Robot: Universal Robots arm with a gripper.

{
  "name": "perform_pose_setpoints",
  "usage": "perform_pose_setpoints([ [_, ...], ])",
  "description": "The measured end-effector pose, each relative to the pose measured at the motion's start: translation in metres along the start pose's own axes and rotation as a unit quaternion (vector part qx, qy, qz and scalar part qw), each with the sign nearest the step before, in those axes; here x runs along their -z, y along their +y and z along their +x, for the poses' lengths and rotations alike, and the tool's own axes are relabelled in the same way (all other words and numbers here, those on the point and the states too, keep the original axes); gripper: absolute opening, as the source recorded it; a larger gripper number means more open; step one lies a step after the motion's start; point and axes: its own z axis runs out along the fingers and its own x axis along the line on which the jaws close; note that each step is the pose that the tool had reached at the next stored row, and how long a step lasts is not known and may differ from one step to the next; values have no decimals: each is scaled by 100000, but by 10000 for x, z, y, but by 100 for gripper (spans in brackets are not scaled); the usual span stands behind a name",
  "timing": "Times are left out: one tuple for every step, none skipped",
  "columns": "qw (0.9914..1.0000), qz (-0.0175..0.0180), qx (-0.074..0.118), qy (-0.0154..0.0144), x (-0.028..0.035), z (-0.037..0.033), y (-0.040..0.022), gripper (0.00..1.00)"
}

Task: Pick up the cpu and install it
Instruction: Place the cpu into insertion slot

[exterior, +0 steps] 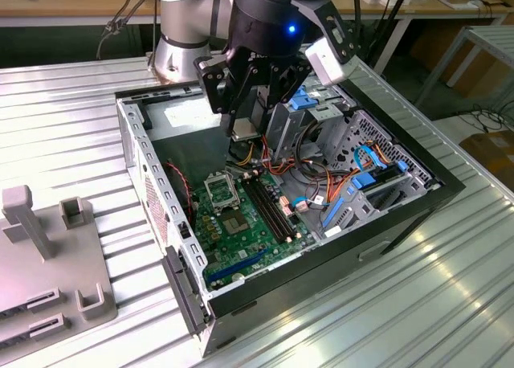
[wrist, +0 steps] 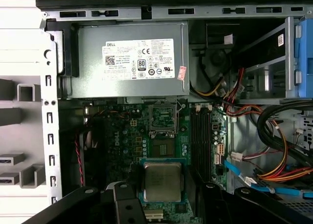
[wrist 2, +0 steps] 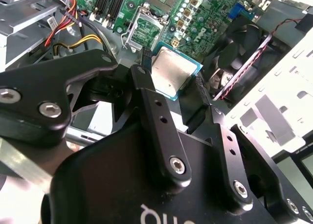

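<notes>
My gripper [exterior: 245, 125] hangs over the back part of an open computer case, shut on the cpu [exterior: 245, 130], a small flat square chip with a silver-grey top. In both wrist views the cpu [wrist 2: 171, 71] [wrist: 162, 181] sits level between the two black fingers [wrist 2: 142, 82], held by opposite edges above the green motherboard [exterior: 241, 235]. The silver socket frame [exterior: 218, 190] [wrist: 163, 117] [wrist 2: 145, 29] lies on the board below and a little ahead of the chip. The socket stands bare beside its frame.
The case wall [exterior: 148, 171] rests on a ribbed metal table [exterior: 385, 304]. Beside the socket run long black memory slots [exterior: 271, 211]. A grey power supply [wrist: 127, 62], blue drive brackets [exterior: 303, 101] and orange cables [exterior: 321, 183] crowd the case. A grey fixture [exterior: 40, 263] stands at the exterior view's left.
</notes>
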Motion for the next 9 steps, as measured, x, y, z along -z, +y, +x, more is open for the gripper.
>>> perform_pose_setpoints([
  [100000, 3, 0, 2, -4, 0, 0, 47],
  [100000, -1, -1, 0, -9, 0, -1, 47],
  [100000, 1, 1, 0, -13, -1, -1, 47],
  [100000, -2, 0, -3, -15, -1, -1, 47],
  [100000, -2, -1, -3, -17, 0, -1, 47],
  [100000, -1, -1, -5, -19, -1, -1, 47],
  [100000, -5, -1, -5, -19, -1, -2, 47],
  [100000, -4, 0, -4, -19, -1, -2, 47],
  [100000, -7, -1, -7, -20, -1, -3, 47],
])
